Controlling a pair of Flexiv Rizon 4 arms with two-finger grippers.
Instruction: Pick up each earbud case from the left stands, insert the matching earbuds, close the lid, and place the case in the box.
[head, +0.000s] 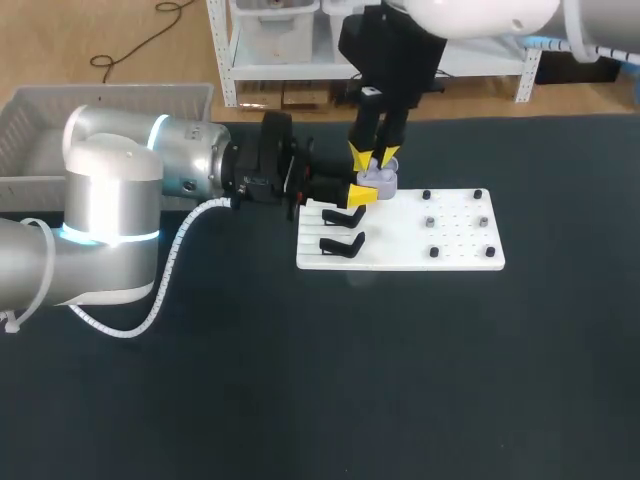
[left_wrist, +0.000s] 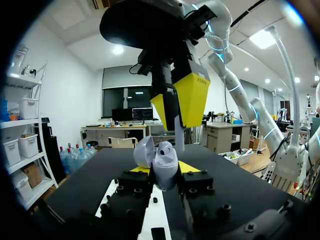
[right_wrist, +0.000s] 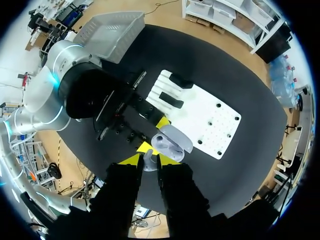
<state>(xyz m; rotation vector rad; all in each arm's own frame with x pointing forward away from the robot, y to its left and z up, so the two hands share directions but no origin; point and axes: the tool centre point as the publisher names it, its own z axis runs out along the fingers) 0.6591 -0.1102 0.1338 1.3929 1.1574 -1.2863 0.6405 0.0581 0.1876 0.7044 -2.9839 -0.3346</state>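
Note:
A lavender earbud case (head: 380, 178) with its lid open is held over the far edge of the white board (head: 455, 258), left of its centre, my left gripper (head: 368, 186) shut on its body from both sides. In the left wrist view the case (left_wrist: 165, 162) sits upright between my yellow tips, lid (left_wrist: 143, 151) tilted back. My right gripper (head: 375, 157) hangs directly above it, shut on a small white earbud (left_wrist: 179, 140) whose stem points down at the case's opening. The right wrist view shows that earbud (right_wrist: 148, 160) pinched between its tips, just beside the case (right_wrist: 167, 144).
Two black stands (head: 342, 230) sit on the board's left part, and small pegs (head: 455, 222) dot its right part. A grey bin (head: 40, 130) stands at the table's far left. Dark bare tabletop lies in front of the board.

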